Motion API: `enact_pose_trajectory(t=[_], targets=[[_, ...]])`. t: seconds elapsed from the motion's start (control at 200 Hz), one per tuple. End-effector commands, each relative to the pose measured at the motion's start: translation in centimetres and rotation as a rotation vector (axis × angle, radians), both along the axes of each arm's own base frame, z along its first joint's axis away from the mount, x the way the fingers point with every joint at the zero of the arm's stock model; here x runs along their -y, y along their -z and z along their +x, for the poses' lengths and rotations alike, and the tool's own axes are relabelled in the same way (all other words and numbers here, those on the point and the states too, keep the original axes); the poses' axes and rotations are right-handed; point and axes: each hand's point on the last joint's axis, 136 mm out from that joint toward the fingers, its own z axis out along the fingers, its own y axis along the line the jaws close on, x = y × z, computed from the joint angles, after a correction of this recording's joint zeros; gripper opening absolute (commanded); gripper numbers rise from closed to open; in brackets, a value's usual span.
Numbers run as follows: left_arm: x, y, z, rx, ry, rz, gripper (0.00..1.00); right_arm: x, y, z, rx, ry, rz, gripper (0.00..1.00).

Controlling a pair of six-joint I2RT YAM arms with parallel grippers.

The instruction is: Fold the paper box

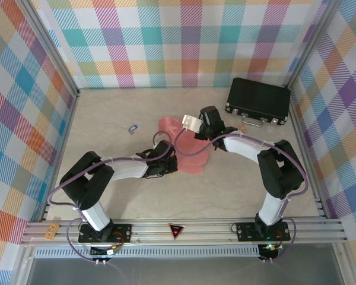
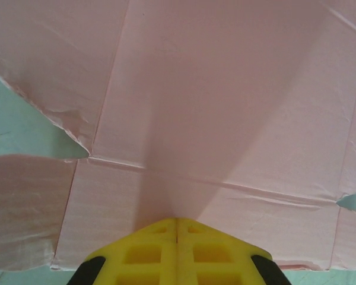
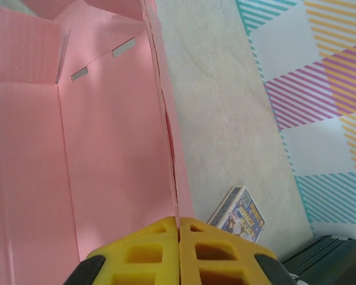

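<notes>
The salmon-pink paper box (image 1: 191, 159) lies partly raised in the middle of the table, between both arms. In the left wrist view its creased panels and flaps (image 2: 225, 89) spread flat under my left gripper (image 2: 177, 221), whose yellow fingers are shut and press their tips onto the sheet. In the top view that left gripper (image 1: 171, 164) sits at the box's near-left edge. My right gripper (image 3: 178, 221) is shut on the upright edge of a box wall (image 3: 107, 148), which runs straight into the seam between its fingers. From above, the right gripper (image 1: 204, 134) is at the box's far-right side.
A black hard case (image 1: 258, 101) stands at the back right near the wall. A tiny printed card (image 1: 132, 128) lies on the table beside the held wall (image 3: 240, 215). Plaid walls enclose the table on three sides.
</notes>
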Motion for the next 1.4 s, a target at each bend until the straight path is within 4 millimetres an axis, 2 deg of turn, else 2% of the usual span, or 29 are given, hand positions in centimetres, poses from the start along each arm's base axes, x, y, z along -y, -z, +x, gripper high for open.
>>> enact_pose_trajectory(t=[0.0, 0.15, 0.58, 0.705, 0.8, 0.92, 1.05, 1.105, 1.26, 1.32, 1.395], targets=[[0.1, 1.4, -0.5, -0.053, 0.005, -0.013, 0.0, -0.8, -1.4, -0.1, 0.089, -0.059, -0.008, 0.09], [0.8, 1.3, -0.3, -0.046, 0.013, -0.054, 0.0, -1.3, -0.5, -1.2, 0.158, -0.14, -0.038, 0.09], [0.9, 0.4, -0.4, -0.035, 0.013, -0.073, 0.0, -1.0, 1.8, -1.0, 0.282, -0.169, -0.14, 0.09], [0.5, -0.8, -0.4, -0.009, 0.011, -0.065, 0.06, -0.9, 2.6, -1.1, 0.296, -0.179, -0.165, 0.09], [-0.1, -2.5, -0.1, 0.027, 0.003, -0.053, 0.14, -0.9, 3.1, -1.3, 0.288, -0.184, -0.176, 0.09], [-2.5, -4.8, 0.5, 0.064, -0.054, 0.028, 0.26, -1.0, 3.2, -1.6, 0.291, -0.187, -0.173, 0.1], [-5.1, -7.9, 2.1, 0.129, -0.112, 0.08, 0.38, -1.0, 3.0, -1.6, 0.302, -0.184, -0.176, 0.1], [-6.8, -8.6, 2.5, 0.132, -0.143, 0.114, 0.4, -1.0, 2.8, -1.5, 0.308, -0.183, -0.175, 0.1], [-11.8, -10.9, 5.5, 0.171, -0.237, 0.187, 0.44, -1.1, 2.7, -1.5, 0.305, -0.182, -0.174, 0.1], [-13.9, -11.3, 6.8, 0.178, -0.281, 0.225, 0.45, -1.2, 2.6, -1.4, 0.304, -0.18, -0.175, 0.1], [-15.4, -11.4, 8.5, 0.19, -0.302, 0.253, 0.48, -1.2, 2.5, -1.3, 0.305, -0.175, -0.173, 0.1]])
